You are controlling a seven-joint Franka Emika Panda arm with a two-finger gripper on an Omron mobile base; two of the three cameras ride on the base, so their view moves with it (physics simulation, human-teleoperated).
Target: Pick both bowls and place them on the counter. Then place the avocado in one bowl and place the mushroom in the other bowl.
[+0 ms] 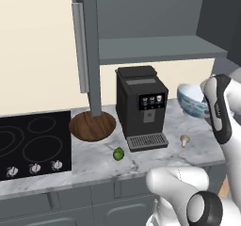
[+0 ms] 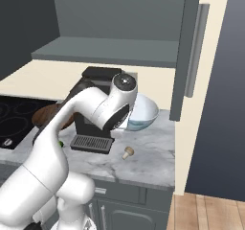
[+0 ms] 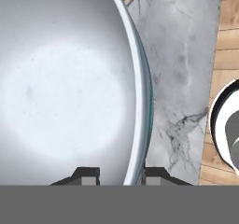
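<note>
While gripper (image 3: 115, 175) pinches its rim, white bowl (image 3: 65, 83) faces upward

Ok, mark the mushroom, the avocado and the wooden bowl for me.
mushroom (image 1: 184, 139), left base view, on its cap.
avocado (image 1: 118, 154), left base view, middle of the fruit.
wooden bowl (image 1: 89, 126), left base view, on its inner surface.

Wooden bowl (image 1: 92, 125) left of coffee machine (image 1: 141, 107); avocado (image 1: 118, 153), mushroom (image 1: 184, 139) before it; ceramic bowl (image 1: 192, 100) right.

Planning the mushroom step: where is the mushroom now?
In the left base view the mushroom lies on the counter, right of the coffee machine, before the white bowl.
</note>
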